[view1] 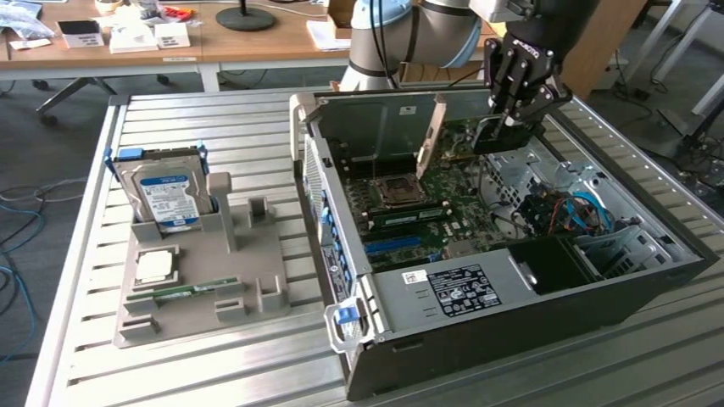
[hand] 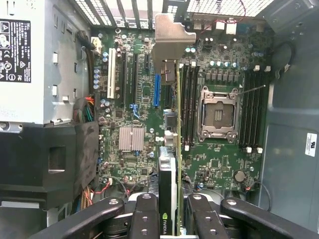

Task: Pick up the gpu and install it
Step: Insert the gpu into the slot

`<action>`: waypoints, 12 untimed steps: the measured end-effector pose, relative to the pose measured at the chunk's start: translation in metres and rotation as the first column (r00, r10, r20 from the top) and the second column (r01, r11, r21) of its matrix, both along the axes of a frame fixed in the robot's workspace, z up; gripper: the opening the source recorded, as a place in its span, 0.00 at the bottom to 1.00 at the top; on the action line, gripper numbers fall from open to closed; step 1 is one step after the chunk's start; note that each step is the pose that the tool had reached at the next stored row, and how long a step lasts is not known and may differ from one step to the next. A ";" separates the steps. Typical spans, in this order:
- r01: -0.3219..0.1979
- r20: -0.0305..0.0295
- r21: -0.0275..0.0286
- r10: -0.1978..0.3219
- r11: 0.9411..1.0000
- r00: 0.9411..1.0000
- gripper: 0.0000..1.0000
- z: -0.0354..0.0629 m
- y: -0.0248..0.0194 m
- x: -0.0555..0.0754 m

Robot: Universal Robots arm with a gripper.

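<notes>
One thin dark metal-bracketed gpu card (hand: 169, 169) clenched in black claw (hand: 172, 214). Held upright, edge facing green motherboard (hand: 219, 164), to line up with slot.

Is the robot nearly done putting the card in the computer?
Picking up looks done: the hand grips the gpu edge-on above the motherboard inside the open computer case. Left: seating it in a slot. I can't tell whether it is in yet.
</notes>
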State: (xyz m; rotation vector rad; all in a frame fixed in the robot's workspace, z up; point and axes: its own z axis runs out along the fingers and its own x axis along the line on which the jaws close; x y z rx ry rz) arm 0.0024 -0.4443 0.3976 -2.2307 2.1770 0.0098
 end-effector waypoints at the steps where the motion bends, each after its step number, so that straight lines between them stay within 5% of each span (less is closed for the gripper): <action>1: 0.000 0.000 0.000 0.000 1.000 1.000 0.27 0.0000 0.0000 0.000; 12: 0.023 0.000 0.000 -0.023 1.000 1.000 0.27 -0.0046 0.0000 -0.010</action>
